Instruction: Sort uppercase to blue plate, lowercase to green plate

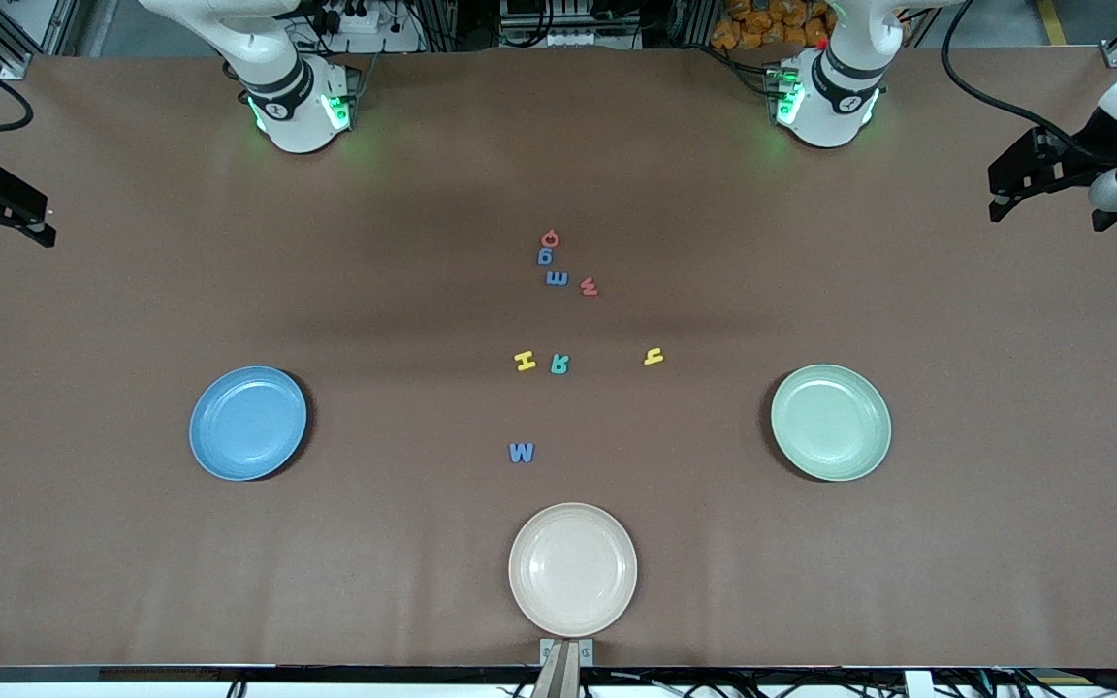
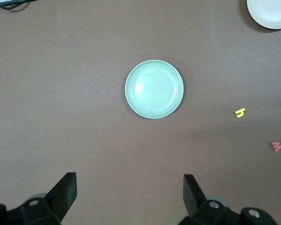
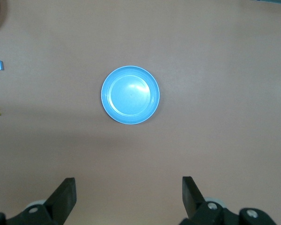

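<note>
The blue plate (image 1: 248,423) lies toward the right arm's end and the green plate (image 1: 831,422) toward the left arm's end; both hold nothing. Between them the letters lie loose on the table. Uppercase: red G (image 1: 550,238), yellow H (image 1: 525,362), teal R (image 1: 559,364), blue W (image 1: 521,452). Lowercase: blue g (image 1: 545,256), blue m (image 1: 557,279), red w (image 1: 590,287), yellow h (image 1: 654,357). My left gripper (image 2: 129,180) hangs open high over the table at the left arm's end, looking down on the green plate (image 2: 154,89). My right gripper (image 3: 127,180) hangs open likewise, looking down on the blue plate (image 3: 130,95).
A cream plate (image 1: 573,569) sits near the table's front edge, nearer to the camera than the blue W. The brown table spreads wide around all three plates. Both arm bases stand along the back edge.
</note>
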Tool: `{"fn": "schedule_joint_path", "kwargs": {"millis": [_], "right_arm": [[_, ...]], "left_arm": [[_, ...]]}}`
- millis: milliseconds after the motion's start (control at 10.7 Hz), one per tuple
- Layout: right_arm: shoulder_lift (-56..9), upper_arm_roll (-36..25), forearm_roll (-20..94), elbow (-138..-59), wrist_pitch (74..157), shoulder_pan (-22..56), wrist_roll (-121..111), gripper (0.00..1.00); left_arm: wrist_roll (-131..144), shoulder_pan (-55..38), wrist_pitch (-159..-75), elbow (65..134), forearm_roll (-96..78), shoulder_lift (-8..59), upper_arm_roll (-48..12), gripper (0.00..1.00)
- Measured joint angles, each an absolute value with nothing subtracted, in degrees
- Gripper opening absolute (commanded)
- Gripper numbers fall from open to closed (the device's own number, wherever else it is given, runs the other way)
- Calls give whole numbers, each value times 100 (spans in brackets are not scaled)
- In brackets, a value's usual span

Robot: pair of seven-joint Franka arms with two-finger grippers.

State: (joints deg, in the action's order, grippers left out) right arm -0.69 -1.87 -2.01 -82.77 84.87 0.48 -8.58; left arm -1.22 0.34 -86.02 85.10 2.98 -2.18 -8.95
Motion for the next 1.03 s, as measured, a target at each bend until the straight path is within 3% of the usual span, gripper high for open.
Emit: {"fn": "schedule_joint_path", "kwargs": {"millis": [563,1032], "right_arm": [[-70,-188,-201,-8278,8486,47,-858,100],[-83,-189,-201,-8278,8482,48,-858,100]], "left_arm": [[-122,42,-8600,8555,298,-197,-961,100],[-97,-285,-8921,8920,273,308,-1652,100]]}}
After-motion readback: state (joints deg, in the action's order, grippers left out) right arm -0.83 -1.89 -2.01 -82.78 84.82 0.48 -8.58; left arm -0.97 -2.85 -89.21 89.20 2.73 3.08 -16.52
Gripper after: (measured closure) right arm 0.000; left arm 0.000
